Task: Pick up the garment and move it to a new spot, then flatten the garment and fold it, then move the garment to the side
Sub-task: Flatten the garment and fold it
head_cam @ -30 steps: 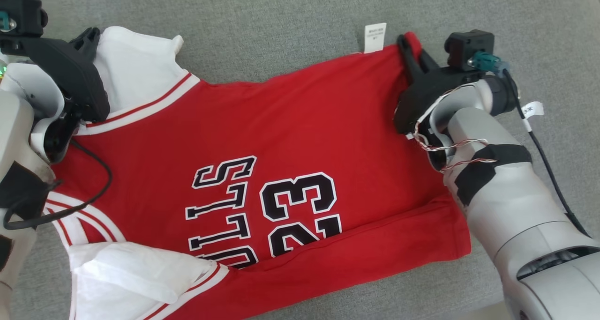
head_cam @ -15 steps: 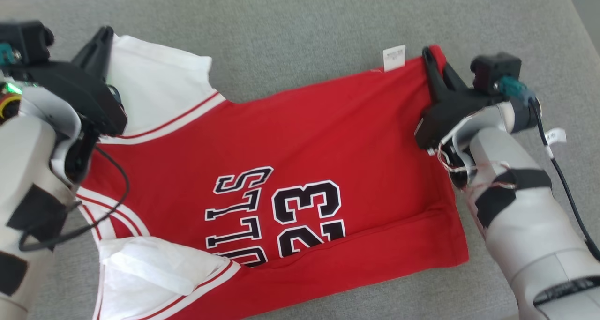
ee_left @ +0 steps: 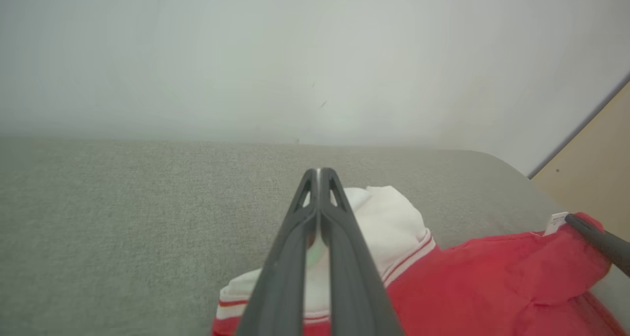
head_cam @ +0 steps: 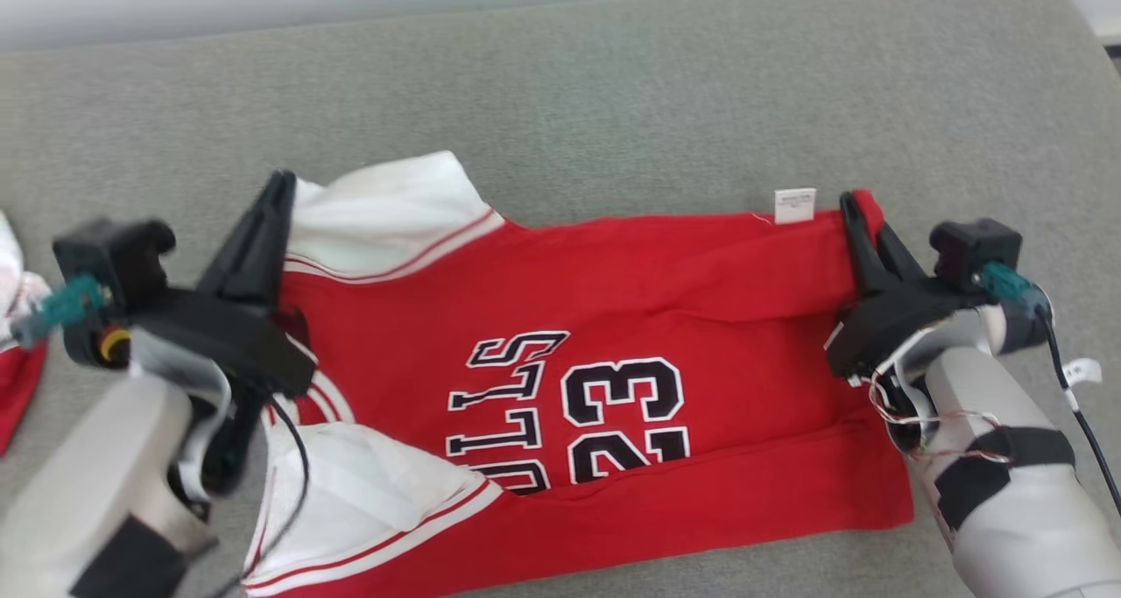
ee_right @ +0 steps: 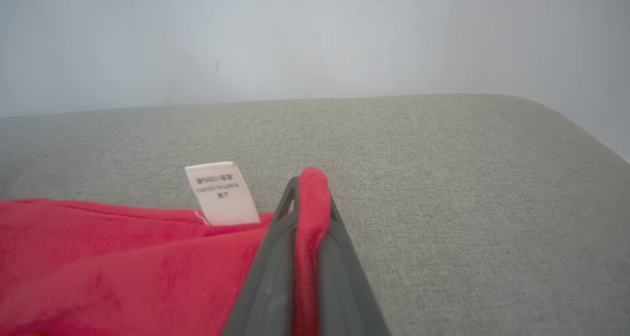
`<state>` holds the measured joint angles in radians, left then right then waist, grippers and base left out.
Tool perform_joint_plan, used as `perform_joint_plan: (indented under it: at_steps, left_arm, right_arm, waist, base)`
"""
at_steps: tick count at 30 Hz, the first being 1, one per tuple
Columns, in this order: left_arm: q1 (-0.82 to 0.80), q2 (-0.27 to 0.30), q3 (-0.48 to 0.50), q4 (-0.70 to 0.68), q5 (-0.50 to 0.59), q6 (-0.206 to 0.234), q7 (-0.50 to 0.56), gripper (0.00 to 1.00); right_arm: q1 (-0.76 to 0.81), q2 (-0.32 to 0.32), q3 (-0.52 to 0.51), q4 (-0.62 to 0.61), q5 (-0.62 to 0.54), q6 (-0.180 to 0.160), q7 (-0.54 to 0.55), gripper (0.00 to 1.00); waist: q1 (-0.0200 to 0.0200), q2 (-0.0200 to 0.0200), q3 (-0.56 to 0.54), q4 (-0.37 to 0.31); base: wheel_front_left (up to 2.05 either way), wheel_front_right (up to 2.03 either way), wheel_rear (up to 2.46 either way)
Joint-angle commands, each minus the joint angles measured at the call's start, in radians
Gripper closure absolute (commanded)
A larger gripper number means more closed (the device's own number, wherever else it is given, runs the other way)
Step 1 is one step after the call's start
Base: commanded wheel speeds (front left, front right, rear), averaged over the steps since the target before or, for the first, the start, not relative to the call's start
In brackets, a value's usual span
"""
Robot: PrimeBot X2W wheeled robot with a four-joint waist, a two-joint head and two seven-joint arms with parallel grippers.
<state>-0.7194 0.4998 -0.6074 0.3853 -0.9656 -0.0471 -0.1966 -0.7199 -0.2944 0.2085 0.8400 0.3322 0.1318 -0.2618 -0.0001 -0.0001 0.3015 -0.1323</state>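
Head view: the red jersey (head_cam: 718,318) lies spread on the grey upholstered surface (head_cam: 613,99) — the left end effector (head_cam: 278,191) is clamped on its white sleeve (head_cam: 394,204), the right end effector (head_cam: 854,208) on a hem corner. 
Left wrist view: closed fingers pinch white cloth. 
Right wrist view: red cloth is pinched — the care label (ee_right: 221,193) is just beside.

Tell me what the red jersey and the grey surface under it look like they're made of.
Red jersey: likely soft knit fabric, matte; it creases and drapes limply. Grey surface: seemingly woven upholstery cloth, matte, with fine visible weave and a rounded padded corner.
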Motion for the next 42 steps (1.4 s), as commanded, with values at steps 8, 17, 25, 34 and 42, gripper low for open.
perform_joint_plan:
  at_steps: [8, 17, 25, 34, 42]
  left_arm:
    - [0.236, 0.012, 0.022, -0.22, 0.011, 0.1, -0.052, 1.0]
    - [0.411, -0.033, 0.075, -0.297, 0.023, 0.132, -0.069, 1.0]
    - [0.529, -0.088, 0.142, -0.328, 0.047, 0.128, -0.069, 1.0]
    - [0.627, -0.157, 0.212, -0.277, 0.133, 0.11, -0.069, 0.91]
    - [0.661, -0.228, 0.3, -0.232, 0.238, 0.077, -0.069, 0.0]
  right_arm:
    - [0.108, -0.011, -0.067, -0.1, 0.016, -0.002, -0.004, 1.0]
    - [0.269, -0.024, -0.158, -0.273, 0.038, -0.002, -0.003, 1.0]
    - [0.376, -0.013, -0.197, -0.365, 0.078, -0.002, -0.003, 1.0]
    - [0.496, 0.006, -0.218, -0.456, 0.111, -0.002, -0.003, 0.0]
    - [0.544, -0.003, -0.222, -0.519, 0.133, -0.003, -0.003, 0.0]
  waist:
    - [0.0001, 0.0001, -0.024, 0.041]
    - [0.0001, 0.0001, -0.051, 0.066]
    - [0.0001, 0.0001, -0.07, 0.071]
    - [0.0001, 0.0001, -0.087, 0.071]
    - [0.0001, 0.0001, -0.112, 0.069]
  base:
    - [0.0, 0.0, 0.0]
    - [0.0, 0.0, 0.0]
    - [0.0, 0.0, 0.0]
    - [0.0, 0.0, 0.0]
    - [0.0, 0.0, 0.0]
